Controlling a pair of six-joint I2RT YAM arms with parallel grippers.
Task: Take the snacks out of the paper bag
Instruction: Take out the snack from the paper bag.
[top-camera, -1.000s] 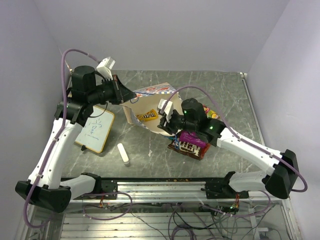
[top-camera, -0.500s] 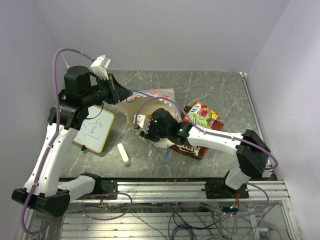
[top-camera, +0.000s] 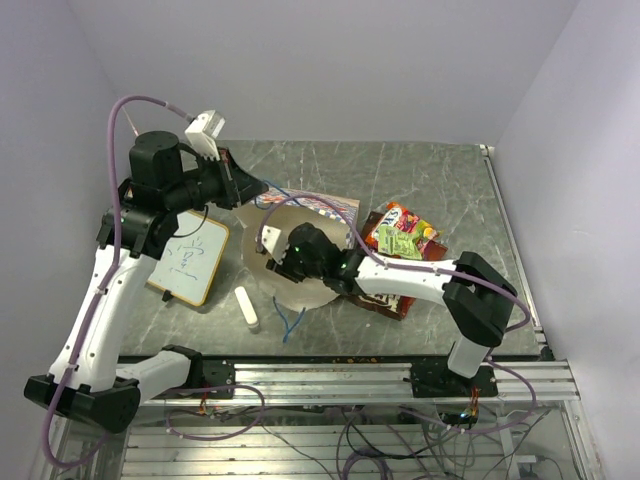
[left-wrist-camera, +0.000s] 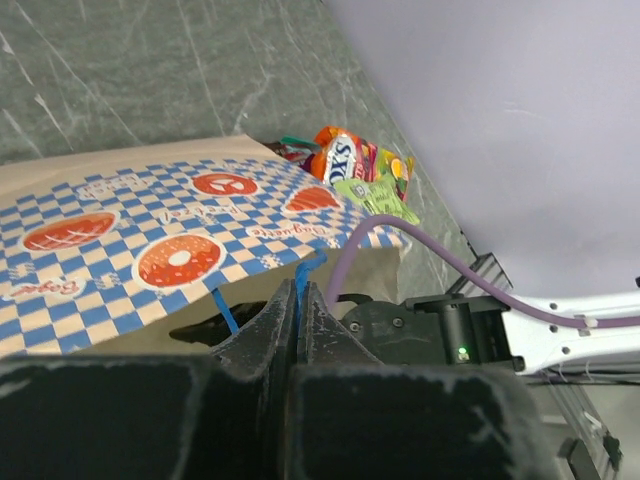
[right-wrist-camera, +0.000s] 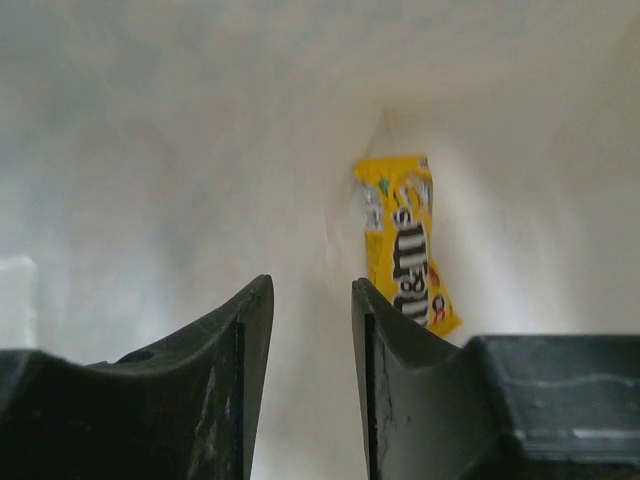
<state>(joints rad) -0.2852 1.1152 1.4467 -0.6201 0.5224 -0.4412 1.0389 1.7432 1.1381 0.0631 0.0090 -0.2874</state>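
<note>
Pinching the paper bag's (left-wrist-camera: 150, 220) cord (left-wrist-camera: 306, 266) with left gripper (left-wrist-camera: 297, 292), holding right gripper (right-wrist-camera: 312, 300) narrowly parted inside, facing a yellow packet (right-wrist-camera: 405, 245).

One cream chequered paper bag (left-wrist-camera: 120, 200), one yellow glossy packet (right-wrist-camera: 405, 250), at least three other glossy packets (top-camera: 402, 238), one wood-framed whiteboard (top-camera: 192, 262), one small white cylinder (top-camera: 246, 308).

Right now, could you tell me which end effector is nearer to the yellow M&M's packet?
Right. The right end effector is inside the paper bag, open, the yellow M&M's packet just ahead. The left end effector is outside, pinching the blue cord handle.
</note>
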